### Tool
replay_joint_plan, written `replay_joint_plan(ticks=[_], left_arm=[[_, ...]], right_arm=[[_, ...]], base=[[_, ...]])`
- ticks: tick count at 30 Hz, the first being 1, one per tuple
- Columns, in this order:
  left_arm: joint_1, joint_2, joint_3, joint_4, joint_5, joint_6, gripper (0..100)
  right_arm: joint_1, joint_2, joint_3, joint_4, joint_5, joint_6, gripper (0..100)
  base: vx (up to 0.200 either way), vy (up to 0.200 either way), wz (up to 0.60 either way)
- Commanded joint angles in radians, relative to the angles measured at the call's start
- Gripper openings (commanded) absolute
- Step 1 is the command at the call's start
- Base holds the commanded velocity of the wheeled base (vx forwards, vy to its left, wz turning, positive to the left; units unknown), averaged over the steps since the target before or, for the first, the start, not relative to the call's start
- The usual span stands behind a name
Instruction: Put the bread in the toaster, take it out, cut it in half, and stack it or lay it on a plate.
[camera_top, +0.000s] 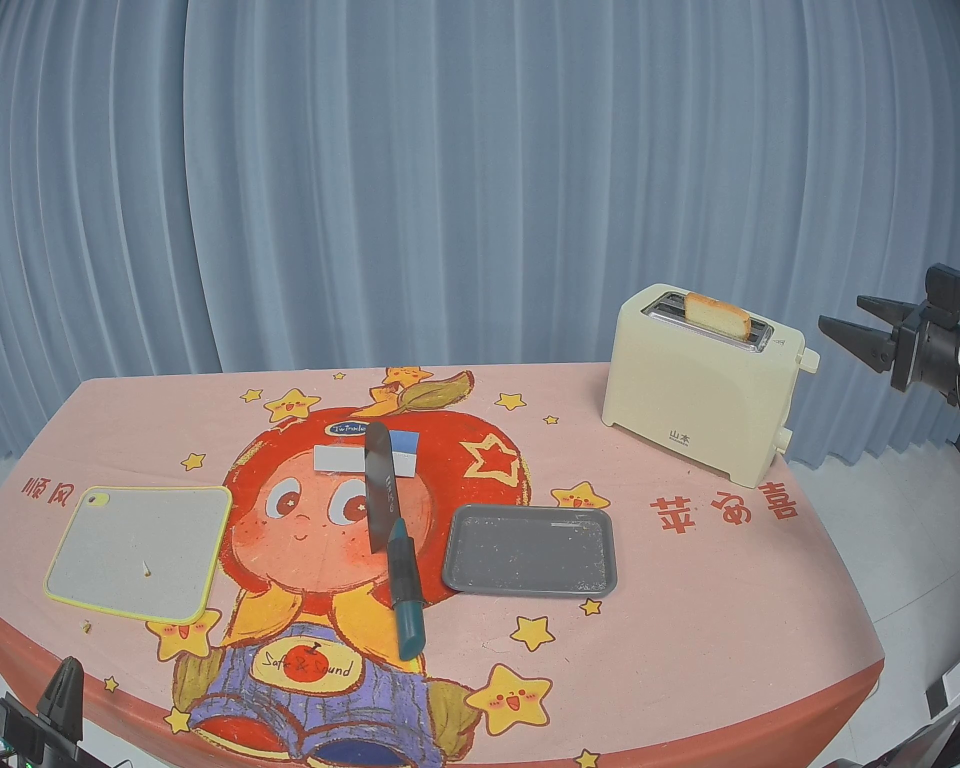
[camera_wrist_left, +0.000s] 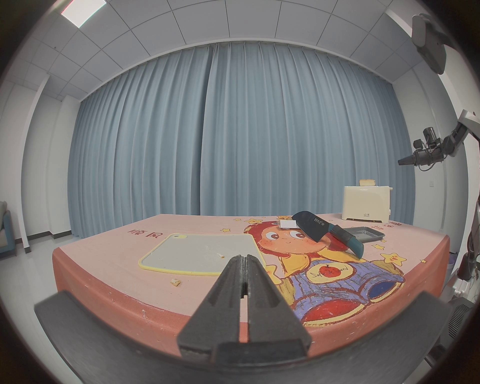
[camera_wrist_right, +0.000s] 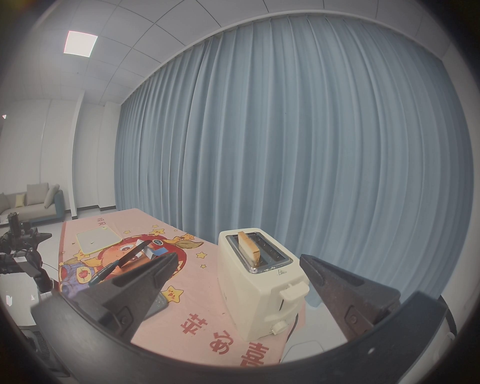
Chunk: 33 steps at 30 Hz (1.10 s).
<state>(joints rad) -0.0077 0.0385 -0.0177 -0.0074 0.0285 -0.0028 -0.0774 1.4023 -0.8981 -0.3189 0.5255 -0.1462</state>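
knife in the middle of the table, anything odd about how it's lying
The knife is not flat: its blade rests propped on a white and blue block, tip raised. Crumbs dot the cutting board and grey tray.

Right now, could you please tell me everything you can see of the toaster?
The toaster is a cream, boxy, plastic-looking unit with a metal-looking top, two slots, and a lever and knob on one end. It stands upright at the far right of the table, a bread slice sticking up from one slot. The open right pincer hangs beside it, apart.
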Motion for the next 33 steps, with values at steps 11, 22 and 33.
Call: replay_joint_plan(ticks=[11,22,33], left_arm=[[0.0,0.001,0.018,0.0,0.001,0.0,0],[0.0,0.0,0.018,0.0,0.001,0.0,0],[0.0,0.001,0.018,0.0,0.001,0.0,0]], right_arm=[[-0.004,-0.117,0.139,-0.009,-0.001,0.013,0],[-0.008,-0.167,0.217,-0.011,0.005,0.042,0],[0.021,-0.215,0.363,-0.143,0.005,0.051,0]], base=[[0.0,0.0,0.0],[0.0,0.0,0.0],[0.0,0.0,0.0]])
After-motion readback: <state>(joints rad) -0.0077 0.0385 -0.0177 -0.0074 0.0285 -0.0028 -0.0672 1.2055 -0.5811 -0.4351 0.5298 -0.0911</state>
